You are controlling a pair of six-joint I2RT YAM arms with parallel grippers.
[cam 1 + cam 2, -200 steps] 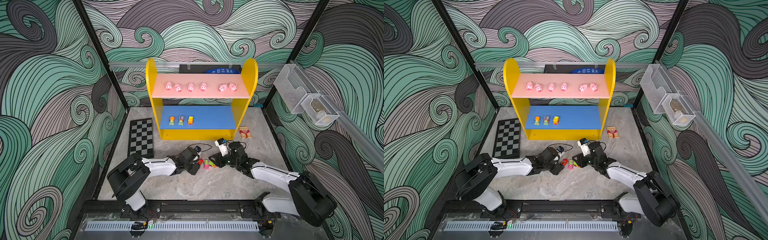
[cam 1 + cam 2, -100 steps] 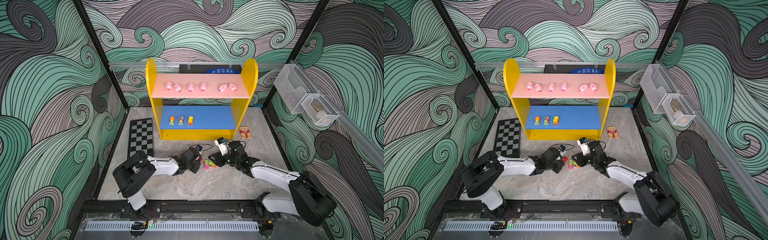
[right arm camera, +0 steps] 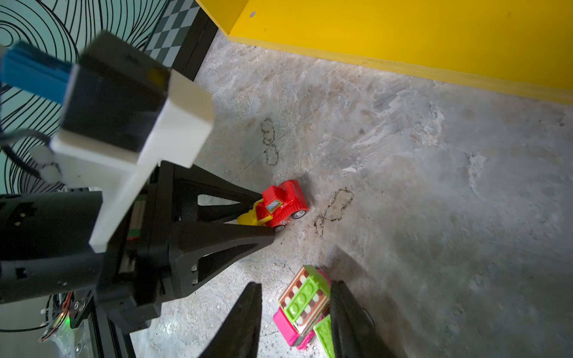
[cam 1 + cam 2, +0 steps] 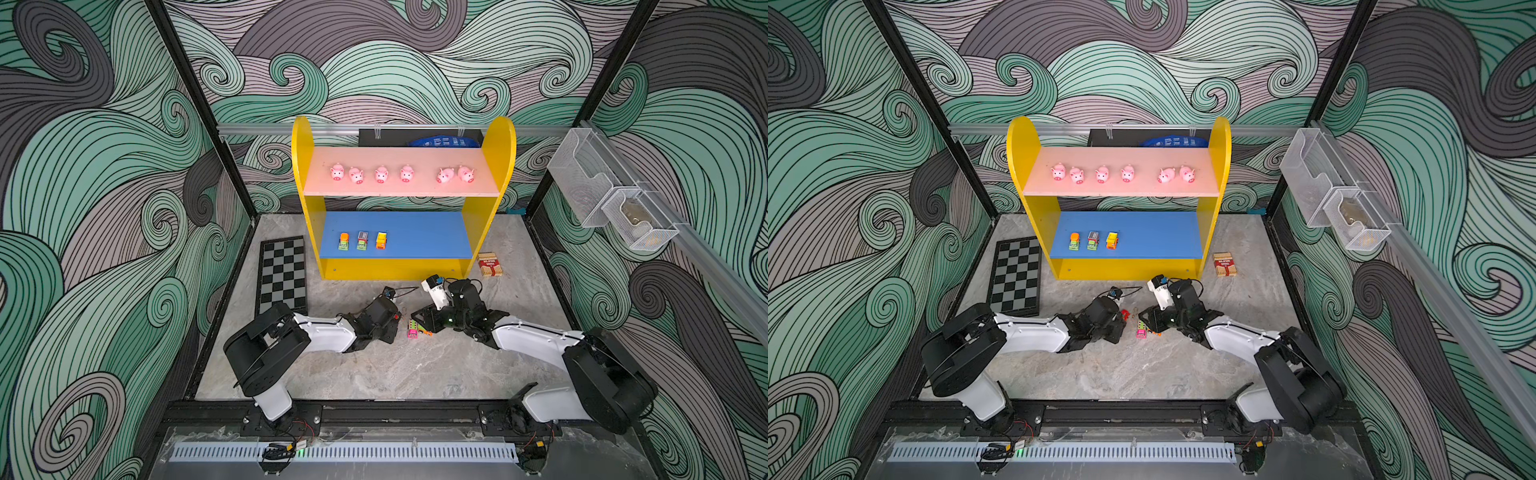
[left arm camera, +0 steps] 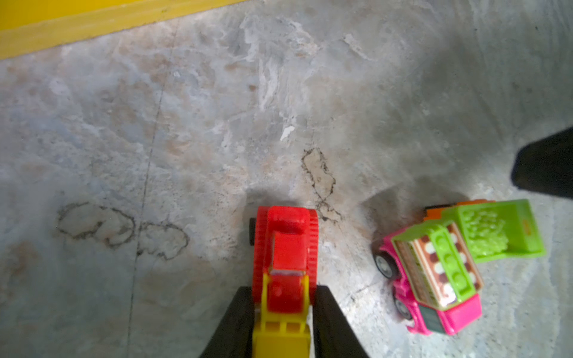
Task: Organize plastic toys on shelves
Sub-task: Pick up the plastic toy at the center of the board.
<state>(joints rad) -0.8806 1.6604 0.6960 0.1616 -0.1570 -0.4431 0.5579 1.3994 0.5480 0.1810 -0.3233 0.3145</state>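
Observation:
My left gripper [image 5: 283,291] lies low on the floor, shut on a red and yellow toy vehicle [image 5: 285,248], a finger pressed to each side; the right wrist view shows the same grip [image 3: 266,215]. My right gripper [image 3: 296,284] is open above a pink and green toy truck [image 3: 302,305]. A green and orange vehicle [image 5: 496,232] touches the truck. The yellow shelves [image 4: 498,166] hold several pink pigs [image 4: 381,174] on the upper board and three vehicles [image 4: 362,241] on the blue board.
A grey-black checkerboard [image 4: 282,274] lies left of the shelves. A red-and-tan card box [image 4: 489,264] sits at their right foot. Wire mesh baskets [image 4: 602,195] hang on the right wall. Both arms meet just in front of the shelves' yellow base [image 3: 403,40].
The left arm's base link has swung slightly and its jaws have closed in on the red vehicle. The right arm has moved a little to the left.

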